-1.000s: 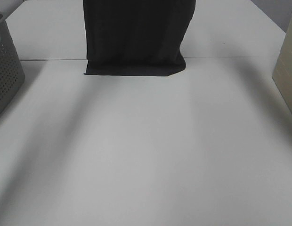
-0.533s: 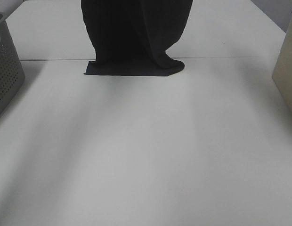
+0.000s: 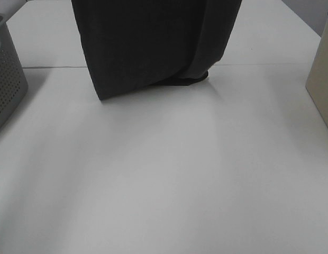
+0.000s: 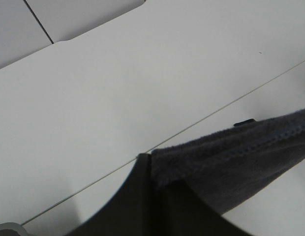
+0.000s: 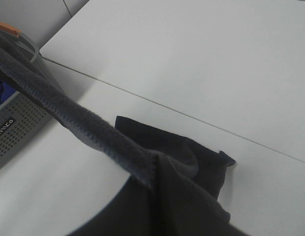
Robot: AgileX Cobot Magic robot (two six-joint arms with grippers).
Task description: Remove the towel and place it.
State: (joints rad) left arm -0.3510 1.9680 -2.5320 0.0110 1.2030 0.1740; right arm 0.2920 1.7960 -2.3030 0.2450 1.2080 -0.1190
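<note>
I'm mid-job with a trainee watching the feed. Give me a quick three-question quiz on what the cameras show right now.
1. True or false: the towel lies spread flat on the table.
2. In the exterior high view, the grey perforated basket stands: A) at the left edge, B) at the right edge, C) under the towel.
3. Which part of the towel rests on the table?
Key: 1 false, most of it hangs raised. 2 A. 3 its lower end, bunched by the table's seam.
</note>
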